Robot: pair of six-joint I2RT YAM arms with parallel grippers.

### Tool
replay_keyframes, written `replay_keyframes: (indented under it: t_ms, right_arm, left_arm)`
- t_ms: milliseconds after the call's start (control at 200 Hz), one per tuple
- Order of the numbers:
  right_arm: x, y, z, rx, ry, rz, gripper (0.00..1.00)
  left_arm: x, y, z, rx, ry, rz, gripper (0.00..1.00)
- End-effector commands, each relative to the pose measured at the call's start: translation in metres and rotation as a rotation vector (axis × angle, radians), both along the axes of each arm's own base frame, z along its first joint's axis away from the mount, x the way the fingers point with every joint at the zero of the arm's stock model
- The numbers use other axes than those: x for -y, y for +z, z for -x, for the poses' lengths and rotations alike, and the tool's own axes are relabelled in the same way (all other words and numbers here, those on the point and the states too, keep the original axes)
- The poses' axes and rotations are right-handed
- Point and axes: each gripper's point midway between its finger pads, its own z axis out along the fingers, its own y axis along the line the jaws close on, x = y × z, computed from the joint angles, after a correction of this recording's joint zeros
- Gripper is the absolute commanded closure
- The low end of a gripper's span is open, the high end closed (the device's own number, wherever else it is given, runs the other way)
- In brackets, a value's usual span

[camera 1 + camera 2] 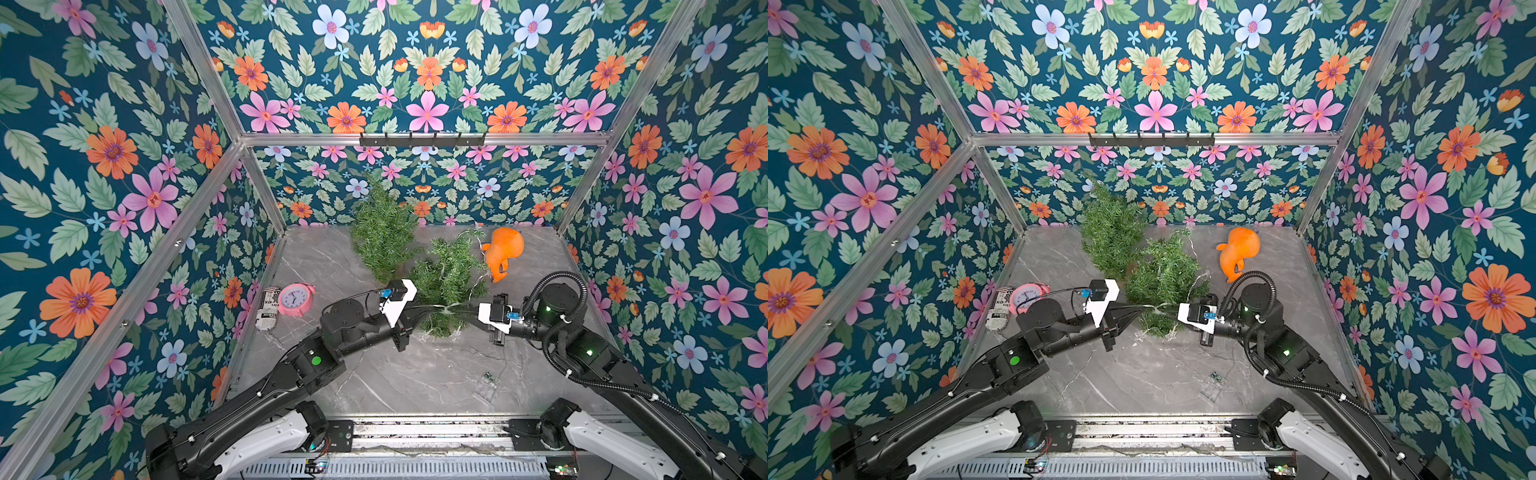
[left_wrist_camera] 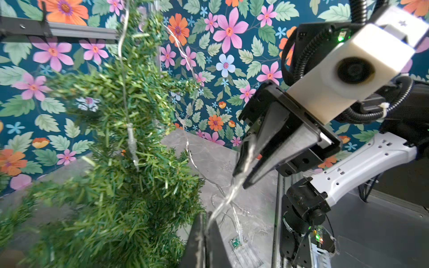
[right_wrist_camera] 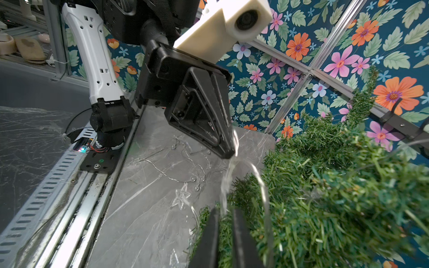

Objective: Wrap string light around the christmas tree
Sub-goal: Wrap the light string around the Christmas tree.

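Got the left pincer [image 3: 228, 152] clenched on the string light [image 2: 226, 198], with the strand pinched right at the tips. The right pincer [image 2: 240, 179] looks released: fingers a little parted, strand just running through the gap, no pinch that I can see. The two face each other tip to tip, near one another, well above the bench on the near side of the christmas tree [image 1: 449, 278].

Key relation: the short stretch of string between them lies crosswise, from the left arm's side to the right arm's side. The tree stands just beyond it, away from the arms. More strand is draped up over the branches. Slack and a small clear box [image 1: 488, 380] lie on the bench [image 1: 415, 374], nearer the right arm.

My call: the left arm owns the strand, so it carries it round the tree's left side toward the back.
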Motion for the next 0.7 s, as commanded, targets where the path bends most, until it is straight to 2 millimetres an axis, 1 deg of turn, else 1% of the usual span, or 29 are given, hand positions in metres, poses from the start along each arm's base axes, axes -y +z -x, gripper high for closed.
replay_keyframes:
  t_ms: [0,100,185,275,355,470,550,650,695]
  right_arm:
    - [0.0,0.015,-0.004,0.027,-0.028,-0.06,0.68]
    - [-0.001,0.016,0.0,0.017,-0.011,-0.072,0.56]
    - [-0.001,0.015,0.004,0.013,-0.004,-0.073,0.56]
    - [0.001,0.017,0.007,0.02,-0.004,-0.083,0.56]
    - [0.003,0.02,0.009,0.033,-0.011,-0.102,0.56]
    - [0.008,0.03,0.013,0.063,-0.025,-0.139,0.56]
    - [0.013,0.039,0.015,0.089,-0.041,-0.164,0.56]
    - [0.018,0.048,0.016,0.114,-0.061,-0.187,0.56]
    - [0.02,0.053,0.016,0.127,-0.073,-0.199,0.56]
  left_arm:
    - [-0.02,0.009,-0.009,0.03,0.112,0.003,1.0]
    - [-0.039,0.028,-0.008,0.061,0.172,0.047,1.0]
    - [-0.048,0.045,-0.003,0.082,0.18,0.089,1.0]
    - [-0.051,0.057,0.001,0.096,0.171,0.101,1.0]
    - [-0.055,0.067,0.0,0.112,0.192,0.081,1.0]
    - [-0.065,0.078,-0.009,0.156,0.268,0.02,1.0]
    - [-0.076,0.083,-0.021,0.191,0.362,-0.029,1.0]
    - [-0.085,0.08,-0.036,0.224,0.462,-0.109,1.0]
    - [-0.086,0.079,-0.041,0.232,0.487,-0.139,1.0]
